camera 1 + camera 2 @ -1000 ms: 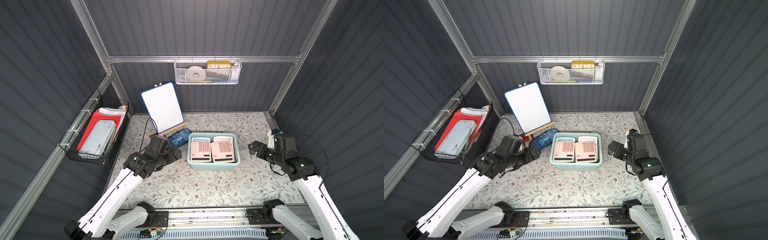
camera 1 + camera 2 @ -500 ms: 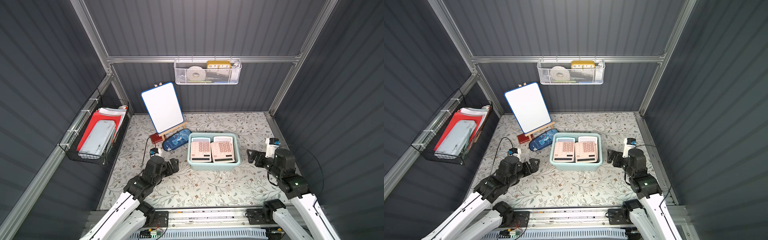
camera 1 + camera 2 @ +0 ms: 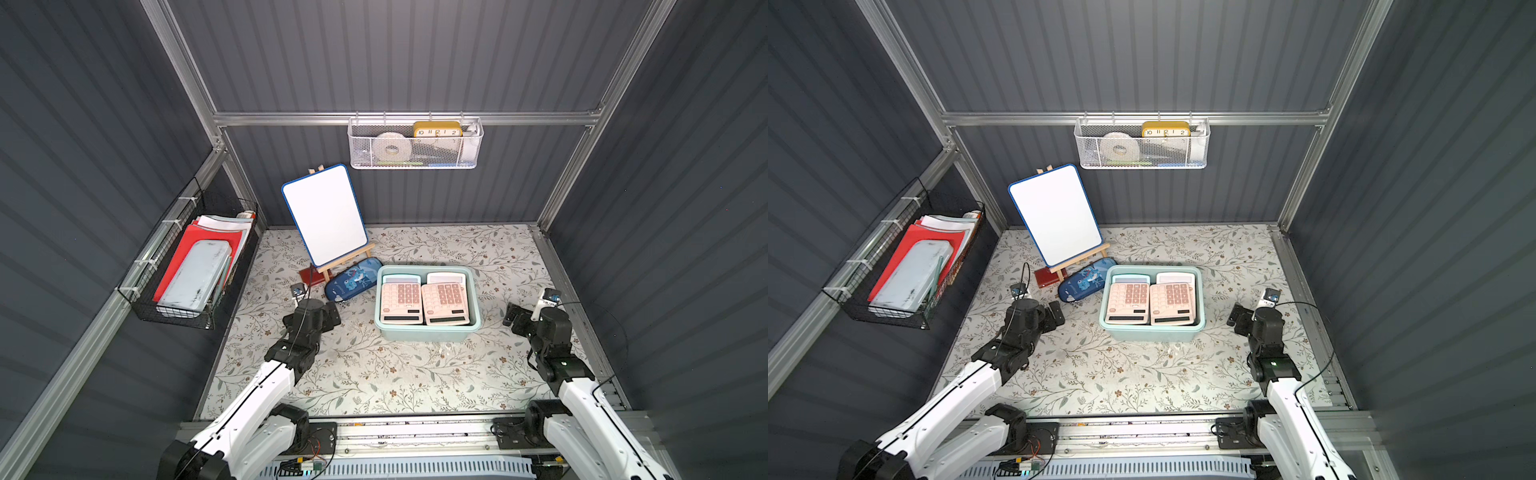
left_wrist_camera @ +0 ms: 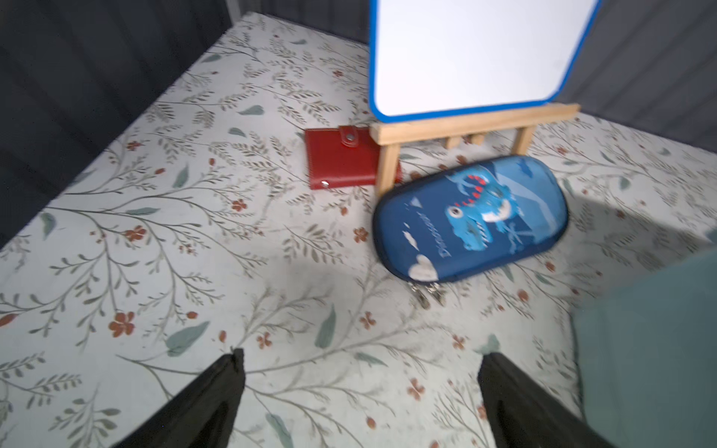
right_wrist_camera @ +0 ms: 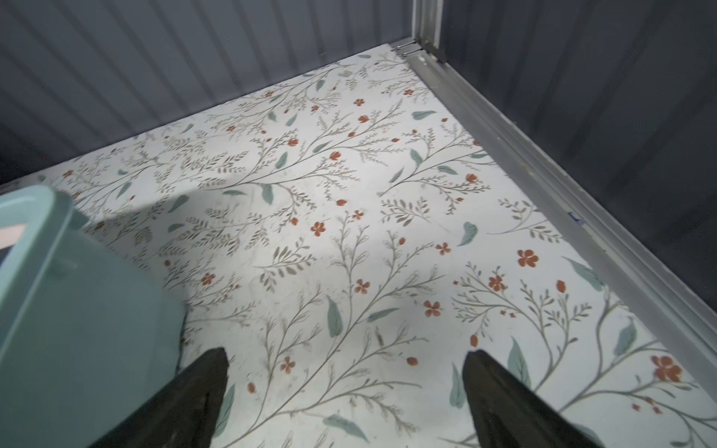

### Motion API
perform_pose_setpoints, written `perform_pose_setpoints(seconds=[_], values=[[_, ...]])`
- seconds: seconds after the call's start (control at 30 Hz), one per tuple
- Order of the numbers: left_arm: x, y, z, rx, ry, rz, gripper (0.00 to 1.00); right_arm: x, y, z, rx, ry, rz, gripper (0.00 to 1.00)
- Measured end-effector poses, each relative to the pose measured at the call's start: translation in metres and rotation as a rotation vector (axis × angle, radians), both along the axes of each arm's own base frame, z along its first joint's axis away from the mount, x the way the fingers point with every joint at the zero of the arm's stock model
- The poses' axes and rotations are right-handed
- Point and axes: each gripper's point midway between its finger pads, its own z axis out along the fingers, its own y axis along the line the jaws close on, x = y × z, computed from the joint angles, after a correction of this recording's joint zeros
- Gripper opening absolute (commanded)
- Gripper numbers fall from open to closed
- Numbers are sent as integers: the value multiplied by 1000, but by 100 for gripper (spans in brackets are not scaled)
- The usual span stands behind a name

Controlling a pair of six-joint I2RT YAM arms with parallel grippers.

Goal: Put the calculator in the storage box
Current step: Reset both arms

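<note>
- Aluminium rail (image 3: 415, 432) runs along the front edge of the floral-patterned worktop (image 3: 374, 374). The left arm (image 3: 266, 386) and the right arm (image 3: 582, 399) are mounted on it.
- The left gripper (image 4: 361, 355) is over bare worktop near the left edge, level with the front wall of the storage box (image 3: 428, 334). Its jaws are spread fully apart, and nothing is between them.
- The right gripper (image 5: 346, 352) is near the right edge, just beside the storage box but clear of it. Its jaws are spread fully apart, and nothing is held.
- The storage box is a pale mint-teal tub. It stands upright near the centre of the worktop, between the two grippers.
- The first calculator (image 3: 401, 299) and the second calculator (image 3: 445, 300) are both pink. They lie inside the storage box, keys up, side by side and touching.
- The blue pencil case (image 3: 353, 284) lies flat beyond the left gripper, against one foot of the easel (image 3: 347, 259).
- The red wallet (image 4: 341, 159) lies flat beside the same easel leg.
- The wooden easel stands toward the rear-left corner and carries a blue-framed whiteboard (image 3: 324, 216), tilted back.
- The black wire basket (image 3: 166, 309) hangs on the left wall and holds red folders (image 3: 183, 249) and a pale case (image 3: 195, 272).
- The white mesh basket (image 3: 365, 153) hangs on the rear wall and holds a tape roll (image 3: 390, 146) and a yellow clock (image 3: 437, 129).
</note>
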Motion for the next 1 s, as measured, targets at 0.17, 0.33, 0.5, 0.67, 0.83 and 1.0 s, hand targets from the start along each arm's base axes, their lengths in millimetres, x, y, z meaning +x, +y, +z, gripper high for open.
perform_pose_setpoints(seconds=[0.17, 0.33, 0.5, 0.67, 0.83, 1.0], values=[[5, 5, -18, 73, 2, -59, 99, 6, -19, -8, -8, -50, -72, 99], [10, 14, -32, 112, -4, -83, 99, 19, -21, -16, -12, -66, -72, 99], [14, 24, -57, 127, 15, -117, 99, 31, -20, -21, -19, -87, -57, 99], [28, 31, -83, 110, 68, -149, 100, 44, -17, -23, -28, -115, -28, 99], [57, 38, -87, 92, 63, -157, 99, 60, -15, -40, -30, -111, -2, 99], [87, 42, -81, 88, 14, -163, 99, 71, -11, -60, -34, -110, 30, 99]])
